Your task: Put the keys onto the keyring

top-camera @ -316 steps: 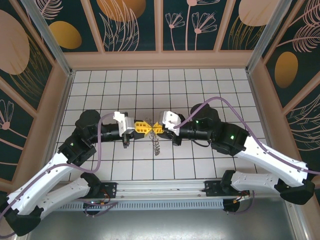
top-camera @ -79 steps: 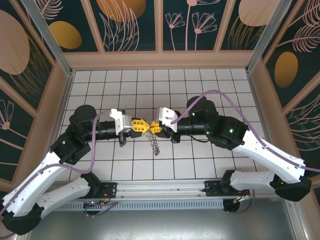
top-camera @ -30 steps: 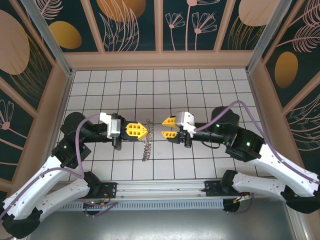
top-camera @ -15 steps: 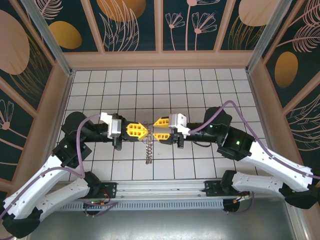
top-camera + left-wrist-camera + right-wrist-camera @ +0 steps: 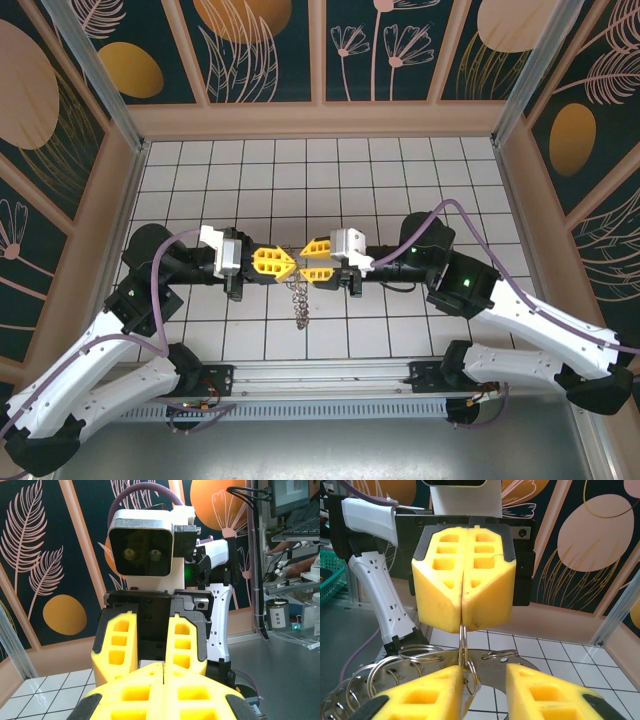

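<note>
White tiles ruled with dark lines point(image 5: 400, 170) covered the table, boxed in by dark panels painted with leaves and orange discs point(image 5: 130, 70). Over the middle of it I had the two arms nose to nose.

From above, the left gripper point(image 5: 288, 262) had its yellow fingers pressed flat together with no gap between them. The right wrist camera showed what they had hold of: a thin wire loop ran straight up into the seam at their tips. That loop belonged to the keyring point(image 5: 520, 666), a grey metal piece carrying several split rings point(image 5: 415, 656), which hung directly under the left fingertips. In the overhead view the same bunch dangled like a short chain just below the spot where the two grippers met.

The right gripper point(image 5: 485, 677) faced the left one head-on, tips close to tips. Its jaws stood partly apart and nothing was clamped in them. The hanging loop dropped into the gap just ahead of them, nearer one finger than the other. Whether it brushed that pad point(image 5: 427, 695) I could not tell. The grey piece lay just beyond the right fingertips, between them and the left arm's white link point(image 5: 380, 590).
</note>
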